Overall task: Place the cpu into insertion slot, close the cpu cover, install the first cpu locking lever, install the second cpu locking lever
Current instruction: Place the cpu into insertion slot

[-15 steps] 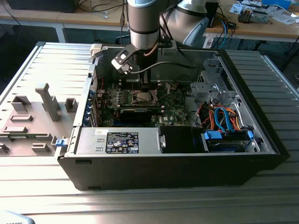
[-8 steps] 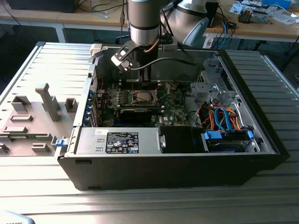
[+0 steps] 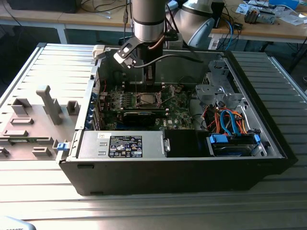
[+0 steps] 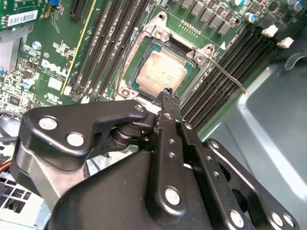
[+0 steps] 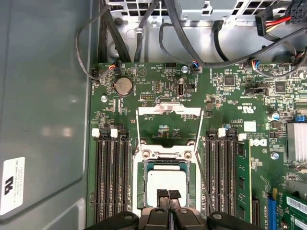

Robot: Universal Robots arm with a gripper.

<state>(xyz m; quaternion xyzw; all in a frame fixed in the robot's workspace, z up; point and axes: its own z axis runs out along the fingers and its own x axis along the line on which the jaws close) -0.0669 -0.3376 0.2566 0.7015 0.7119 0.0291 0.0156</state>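
The cpu lies flat in the insertion slot, its silvery top showing in both wrist views. The cpu cover is swung open behind the slot, with the board showing through its window. Thin wire locking levers stand released along either side, and one lever sticks out past the memory slots. My gripper hovers over the chip's near edge, its fingers shut together with nothing between them. In the exterior view my gripper hangs right over the slot.
Black memory slots flank the socket. Cables run along one edge of the board. A long black card, a power supply and a drive bay with blue and orange cables lie inside the open case.
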